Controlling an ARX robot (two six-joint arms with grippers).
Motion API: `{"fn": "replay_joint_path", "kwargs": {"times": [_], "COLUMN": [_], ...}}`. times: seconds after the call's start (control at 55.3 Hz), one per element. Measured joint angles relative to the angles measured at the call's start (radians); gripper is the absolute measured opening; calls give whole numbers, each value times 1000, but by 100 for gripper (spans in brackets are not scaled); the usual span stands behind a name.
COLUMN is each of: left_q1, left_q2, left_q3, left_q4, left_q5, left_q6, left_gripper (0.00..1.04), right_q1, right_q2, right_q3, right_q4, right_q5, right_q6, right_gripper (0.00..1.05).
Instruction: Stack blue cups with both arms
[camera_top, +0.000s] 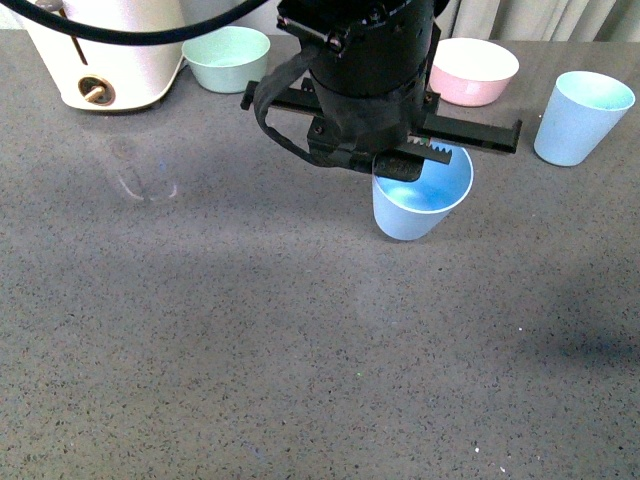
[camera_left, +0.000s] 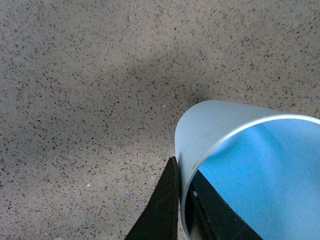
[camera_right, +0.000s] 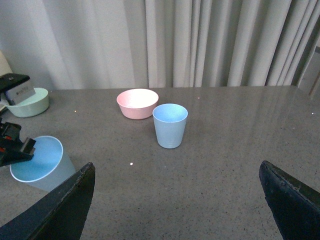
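Observation:
A light blue cup (camera_top: 420, 200) is tilted at the middle of the grey table, its rim clamped by my left gripper (camera_top: 400, 165), which is shut on it. In the left wrist view the cup's wall (camera_left: 215, 130) sits between the two black fingers (camera_left: 160, 210), one inside and one outside. The second blue cup (camera_top: 582, 115) stands upright at the far right, and it also shows in the right wrist view (camera_right: 170, 125). My right gripper (camera_right: 177, 200) is open, its fingers spread wide with only bare table between them; it faces that upright cup from a distance.
A pink bowl (camera_top: 472, 70) and a mint-green bowl (camera_top: 228, 57) sit along the back. A cream appliance (camera_top: 105, 55) stands at the back left. Curtains (camera_right: 225, 40) hang behind the table's far edge.

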Motion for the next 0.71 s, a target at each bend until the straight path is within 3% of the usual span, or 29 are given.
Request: {"fn": "replay_joint_path", "kwargs": {"times": [0.38,0.705], "left_q1": [-8,-14], "left_q2": [72,79], "left_q3": [64,64], "left_q4": [-25,-22], "left_q5": [13,39], "left_q6": [-3,-5], "left_gripper": [3,45], "right_q1": [0,0], "right_q2": [0,0], "right_q3": [0,0], "right_q4": [0,0], "right_q5": [0,0], "right_q6": [0,0], "right_gripper": [96,96]}}
